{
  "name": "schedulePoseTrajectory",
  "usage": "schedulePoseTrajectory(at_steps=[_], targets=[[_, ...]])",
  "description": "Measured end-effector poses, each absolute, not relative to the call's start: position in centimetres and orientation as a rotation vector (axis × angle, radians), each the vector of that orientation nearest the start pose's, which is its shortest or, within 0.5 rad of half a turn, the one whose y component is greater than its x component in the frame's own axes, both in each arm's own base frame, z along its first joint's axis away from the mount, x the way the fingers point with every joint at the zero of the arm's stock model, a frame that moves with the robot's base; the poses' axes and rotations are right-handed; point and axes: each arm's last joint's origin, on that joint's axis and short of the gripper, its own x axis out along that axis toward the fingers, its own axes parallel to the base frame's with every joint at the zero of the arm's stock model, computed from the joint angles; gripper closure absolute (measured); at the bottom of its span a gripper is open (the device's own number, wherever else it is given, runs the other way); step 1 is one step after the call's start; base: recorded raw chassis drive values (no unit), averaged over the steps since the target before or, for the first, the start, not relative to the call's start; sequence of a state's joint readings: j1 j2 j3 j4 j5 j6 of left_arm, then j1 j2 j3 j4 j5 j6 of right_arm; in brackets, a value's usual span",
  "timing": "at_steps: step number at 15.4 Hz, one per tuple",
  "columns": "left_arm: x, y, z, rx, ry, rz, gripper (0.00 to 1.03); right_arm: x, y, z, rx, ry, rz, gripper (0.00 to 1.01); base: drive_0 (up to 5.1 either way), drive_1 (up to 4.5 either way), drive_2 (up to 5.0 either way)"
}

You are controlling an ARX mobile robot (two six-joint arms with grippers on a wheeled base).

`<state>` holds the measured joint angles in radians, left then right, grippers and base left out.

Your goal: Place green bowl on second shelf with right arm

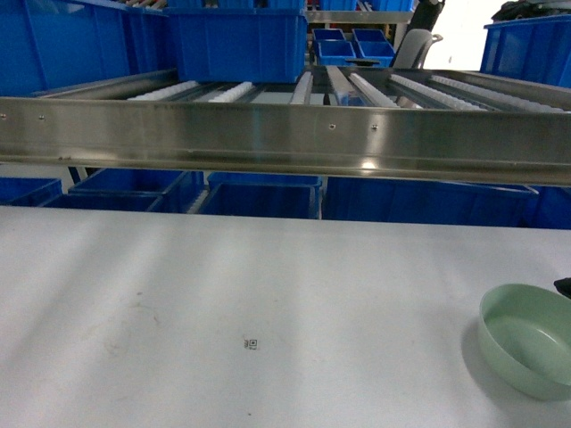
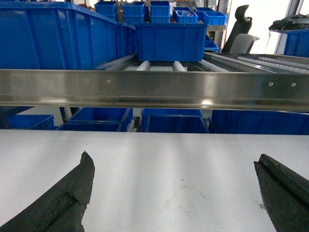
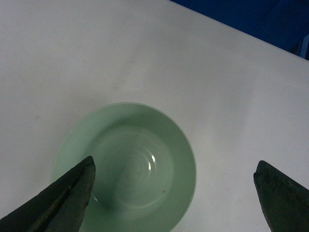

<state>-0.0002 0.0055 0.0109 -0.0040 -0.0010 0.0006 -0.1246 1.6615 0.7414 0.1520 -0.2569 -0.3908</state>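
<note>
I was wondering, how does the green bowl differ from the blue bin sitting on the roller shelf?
The green bowl is pale mint, round and small; the blue bin is deep blue, boxy and far larger. The bowl rests on the white table, the bin up on the rollers. Both are plain and sit open side up.

Green bowl [image 1: 528, 338]: pale mint, round, smooth glossy finish, plain and unmarked. Sits upright, mouth up, nothing inside (a small glint of light near the centre of its floor in the right wrist view [image 3: 126, 166]). Rests on the white table at the near right, partly cut off by the head view's edge.
</note>
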Motion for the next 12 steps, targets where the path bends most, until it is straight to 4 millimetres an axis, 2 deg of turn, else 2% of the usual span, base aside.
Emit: schedulePoseTrajectory(at_steps=[3,7,12], targets=[[9.7,0.0,16.7,0.000,-0.002,0.001,0.05,32.0,-4.2,12.4,-0.231,0.772,0.242,0.03,0.0,0.00,0.0],[9.7,0.0,16.7,0.001,-0.002,0.001,0.05,32.5,-5.2,10.2,-0.232,0.825,0.231,0.03,0.0,0.00,0.0],[9.7,0.0,16.7,0.001,-0.002,0.001,0.05,32.7,-5.0,8.2,-0.233,0.860,0.239,0.03,0.0,0.00,0.0]])
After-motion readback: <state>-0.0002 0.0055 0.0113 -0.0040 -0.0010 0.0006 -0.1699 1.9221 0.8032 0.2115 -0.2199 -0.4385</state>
